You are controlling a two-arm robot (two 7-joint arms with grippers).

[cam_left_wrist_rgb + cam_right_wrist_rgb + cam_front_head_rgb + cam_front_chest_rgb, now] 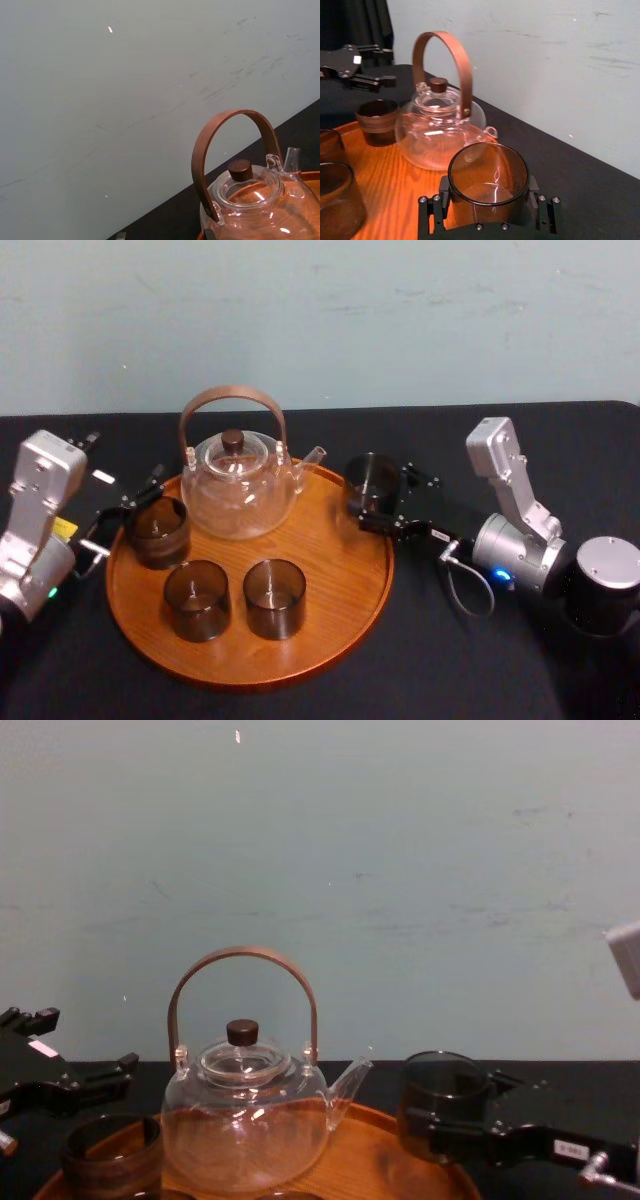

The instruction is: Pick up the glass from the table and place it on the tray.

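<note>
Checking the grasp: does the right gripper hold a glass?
Yes, the right gripper clamps the glass from both sides, beside the teapot.

Right claw (372, 490) clamped, reaching inward (arm bent); left claw (389, 64) spread.

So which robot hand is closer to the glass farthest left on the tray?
Left. The left gripper sits right beside that glass, at the tray's left edge. The right gripper is across the tray, past the teapot, holding a second glass.
</note>
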